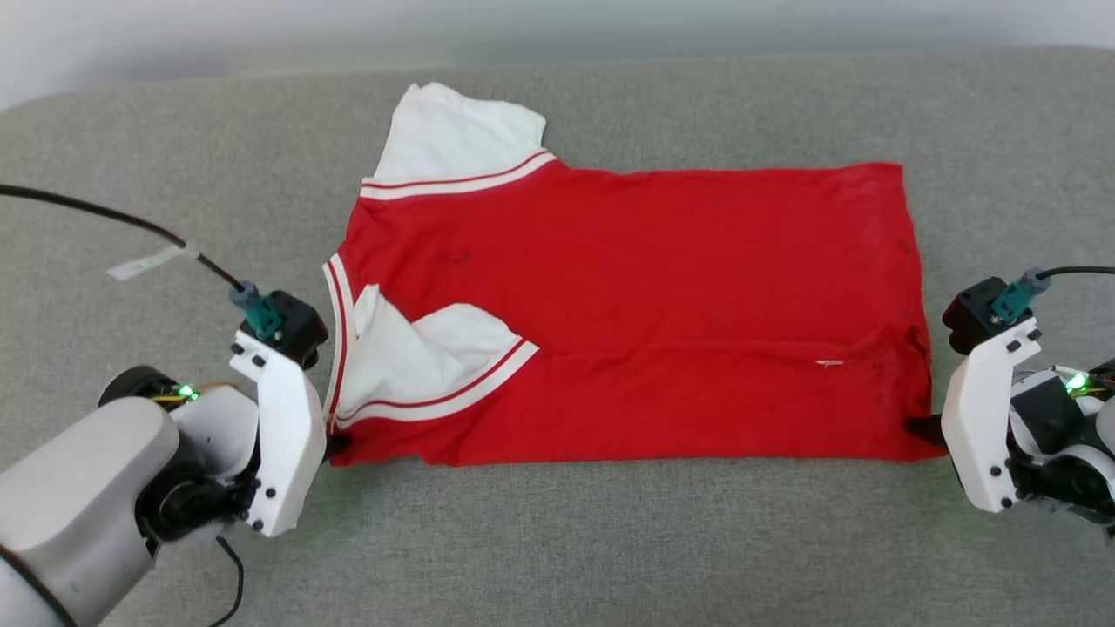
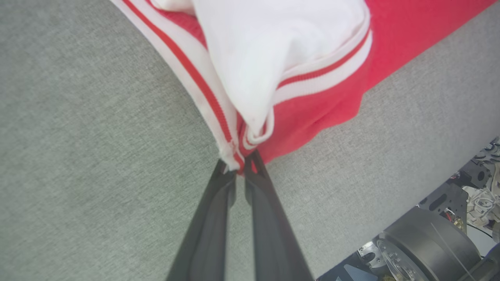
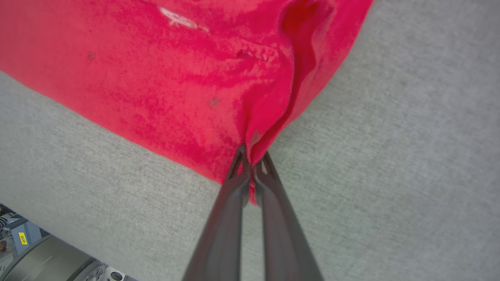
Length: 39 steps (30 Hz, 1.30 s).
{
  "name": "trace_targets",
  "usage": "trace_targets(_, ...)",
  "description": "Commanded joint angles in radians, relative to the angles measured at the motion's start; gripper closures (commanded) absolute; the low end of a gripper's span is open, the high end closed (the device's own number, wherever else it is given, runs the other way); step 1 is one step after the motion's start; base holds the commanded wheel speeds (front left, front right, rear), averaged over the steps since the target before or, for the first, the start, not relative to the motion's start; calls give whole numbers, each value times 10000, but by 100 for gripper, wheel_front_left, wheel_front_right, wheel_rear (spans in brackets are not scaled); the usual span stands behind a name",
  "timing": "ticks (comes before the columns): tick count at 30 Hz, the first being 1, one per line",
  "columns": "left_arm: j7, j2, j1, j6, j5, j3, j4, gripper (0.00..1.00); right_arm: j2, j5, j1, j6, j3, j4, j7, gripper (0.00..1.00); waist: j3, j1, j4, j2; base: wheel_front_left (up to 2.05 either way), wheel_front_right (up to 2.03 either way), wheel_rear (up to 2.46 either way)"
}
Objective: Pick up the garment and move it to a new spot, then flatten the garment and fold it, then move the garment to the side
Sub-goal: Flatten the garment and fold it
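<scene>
**Head view.** The red jersey shirt with white short sleeves and striped trim lies spread on the grey woven cloth surface, collar end toward the robot's left and hem toward its right. The near white sleeve is tucked in over the body. The far white sleeve sticks out past the far edge. The left gripper sits at the near collar-side corner and the right gripper at the near hem corner, both low on the cloth.
- Risk: if the two arms lift unevenly, the near edge goes skew and the fold lands crooked.
- Risk: the loose tucked sleeve may slide out once the edge rises.

**Left wrist view.** The fingers are pinched nearly together on the very tip of the striped trim, with only a sliver of fabric between them.
- Risk: this is a shallow bite. The shirt's weight or drag on the rough surface could pull the trim free.

**Right wrist view.** The fingers are closed tight on the red hem corner, and the cloth bunches into a ridge above them. I cannot tell whether both layers are caught.
- Risk: if only one layer is caught, the lower one stays behind and the fold wrinkles.
</scene>
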State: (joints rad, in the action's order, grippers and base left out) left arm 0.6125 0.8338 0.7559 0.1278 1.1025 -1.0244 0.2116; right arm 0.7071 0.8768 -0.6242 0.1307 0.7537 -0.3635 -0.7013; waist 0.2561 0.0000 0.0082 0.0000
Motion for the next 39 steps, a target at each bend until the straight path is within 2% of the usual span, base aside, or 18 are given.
trace_targets(1, -15, 13, -154, 4, 63, 20, -20, 100, 14, 59, 142, 0, 19, 73, 59, 100, -195, 0, -45, 0, 0, 0, 0)
trace_targets(4, -91, 227, -408, -7, 183, -9, -195, 100, 393, 281, 286, -2, -29, 464, 275, 100, -496, 0, -82, 0, 0, 0, 0)
trace_targets(5, -131, 459, -726, -68, 286, -34, -517, 100, 813, 530, 601, -2, -81, 878, 362, 100, -735, 0, -99, 0, 0, 0, 0)
trace_targets(11, -164, 1012, -1480, -277, 565, -184, -1384, 100, 1786, 835, 1548, -3, -322, 1806, 362, 100, -1027, 0, -113, 0, 0, 0, 0)
trace_targets(16, -272, 1370, -2168, -565, 731, -358, -1896, 100, 2327, 998, 2379, -3, -632, 2348, 159, 100, -978, 0, -204, 0, 0, 0, 0)
trace_targets(20, -441, 1330, -2508, -749, 816, -435, -1950, 100, 2104, 877, 2792, -3, -836, 2336, 87, 100, -739, 0, -259, 0, 0, 0, 0)
trace_targets(26, -343, 1107, -2407, -881, 741, -504, -1470, 100, 1325, 368, 2882, -3, -1042, 1520, 271, 100, -429, 0, -227, 0, 0, 0, 0)
trace_targets(27, -314, 1059, -2368, -863, 715, -517, -1400, 82, 1190, 353, 2927, -3, -1039, 1363, 252, 100, -417, 0, -212, 0, 0, 0, 0)
trace_targets(28, -330, 1012, -2336, -832, 673, -525, -1343, 0, 1061, 369, 2981, -2, -1035, 1264, 227, 84, -415, 0, -193, 0, 0, 0, 0)
trace_targets(29, -359, 973, -2304, -813, 706, -507, -1302, 0, 930, 403, 3019, -2, -1074, 1193, 297, 54, -423, 0, -177, 0, 0, 0, 0)
trace_targets(30, -391, 969, -2244, -794, 678, -485, -1290, 0, 835, 400, 3037, -2, -1135, 1157, 396, 0, -438, 0, -159, 0, 0, 0, 0)
trace_targets(35, -519, 1270, -1728, -754, 531, -132, -1487, 0, 872, 21, 3082, -2, -1558, 1414, 1187, 0, -641, 0, -71, 0, 0, 0, 0)
trace_targets(39, -653, 1581, -1095, -861, 385, 351, -1718, 0, 828, -459, 3076, -3, -2335, 1938, 2341, 0, -743, 0, -98, 0, 0, 0, 0)
